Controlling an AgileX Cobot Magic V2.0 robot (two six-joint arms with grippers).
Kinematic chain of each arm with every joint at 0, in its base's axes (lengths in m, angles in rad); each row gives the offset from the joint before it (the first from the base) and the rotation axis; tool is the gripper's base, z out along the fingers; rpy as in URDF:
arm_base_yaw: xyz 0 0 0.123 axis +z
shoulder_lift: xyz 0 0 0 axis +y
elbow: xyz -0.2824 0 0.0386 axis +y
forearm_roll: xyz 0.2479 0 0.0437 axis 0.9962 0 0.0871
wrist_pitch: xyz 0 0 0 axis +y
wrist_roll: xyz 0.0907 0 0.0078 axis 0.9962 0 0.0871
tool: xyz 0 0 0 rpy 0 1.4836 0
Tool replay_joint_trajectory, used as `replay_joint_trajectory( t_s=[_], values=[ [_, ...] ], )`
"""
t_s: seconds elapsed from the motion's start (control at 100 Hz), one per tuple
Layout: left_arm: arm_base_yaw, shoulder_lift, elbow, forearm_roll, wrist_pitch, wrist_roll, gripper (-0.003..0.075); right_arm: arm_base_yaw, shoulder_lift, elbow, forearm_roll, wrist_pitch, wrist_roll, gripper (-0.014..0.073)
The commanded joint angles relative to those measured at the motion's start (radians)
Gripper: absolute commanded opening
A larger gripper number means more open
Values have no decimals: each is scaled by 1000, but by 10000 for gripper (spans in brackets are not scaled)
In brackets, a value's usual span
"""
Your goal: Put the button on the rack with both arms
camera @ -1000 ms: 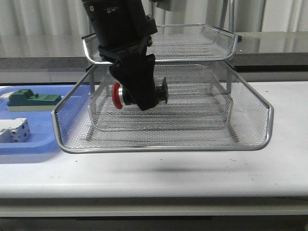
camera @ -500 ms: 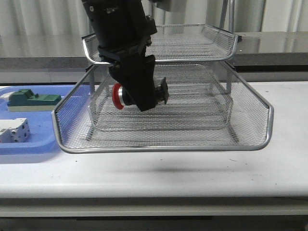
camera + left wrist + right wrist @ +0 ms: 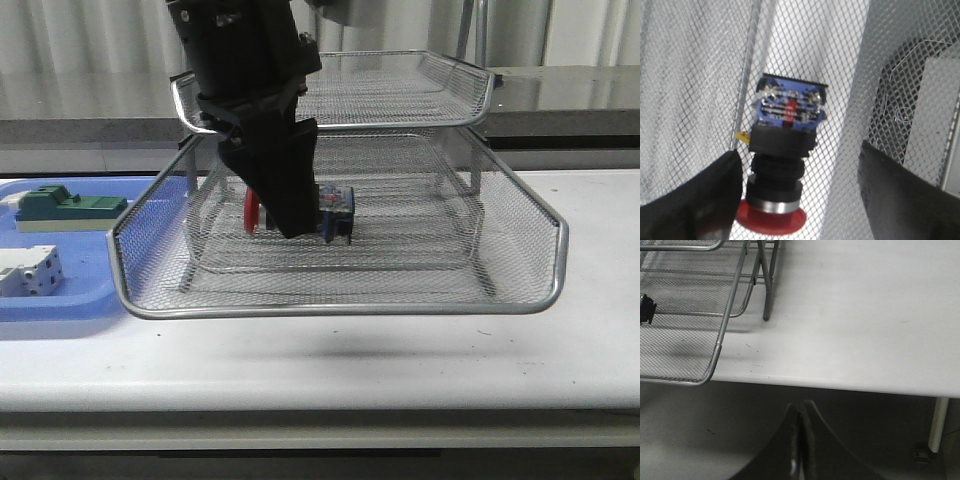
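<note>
The button (image 3: 339, 213) lies on its side on the mesh of the rack (image 3: 340, 308), in the tier under the top tray. Its red head points left and its blue block right. My left gripper (image 3: 290, 226) hangs over it and hides its black body in the front view. In the left wrist view the button (image 3: 785, 145) lies between the widely spread fingers (image 3: 690, 200) of the open left gripper (image 3: 800, 200), close to one finger and well apart from the other. My right gripper (image 3: 801, 412) is shut and empty, off the table's front edge, beside the rack's corner (image 3: 715, 355).
A blue tray (image 3: 60, 300) at the left holds a green block (image 3: 65, 205) and a white terminal block (image 3: 30, 270). The rack stands on a white table (image 3: 400, 360). The top tray's rim (image 3: 330, 125) passes behind the left arm.
The left gripper has opened and let go of the button. The button has dropped slightly and settled on the mesh, its blue block now showing to the right.
</note>
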Motion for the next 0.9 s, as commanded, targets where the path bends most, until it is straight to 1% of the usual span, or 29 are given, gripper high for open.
replay_joint_trajectory(
  t_s=[0.0, 0.2, 0.29, 0.4, 0.47, 0.63, 0.76, 0.89],
  values=[
    [-8, -82, -43, -13, 11, -12, 475, -7, 6, -35, -3, -62, -2, -70],
    [-8, -147, -77, -6, 34, -52, 473, -7, 6, -35, -3, -62, -2, -70],
    [-3, -189, -77, 21, 40, -86, 473, -7, 6, -35, -3, -62, -2, -70],
    [8, -240, -77, 88, 65, -141, 473, -7, 6, -35, -3, -62, -2, -70],
    [30, -273, -77, 117, 85, -179, 473, -7, 6, -35, -3, -62, -2, -70],
    [115, -349, -75, 126, 125, -228, 473, -7, 6, -35, -3, -62, -2, -70],
    [208, -415, -48, 126, 123, -273, 473, -7, 6, -35, -3, -62, -2, -70],
    [298, -497, 17, 124, 96, -294, 473, -7, 6, -35, -3, -62, -2, -70]
  ],
)
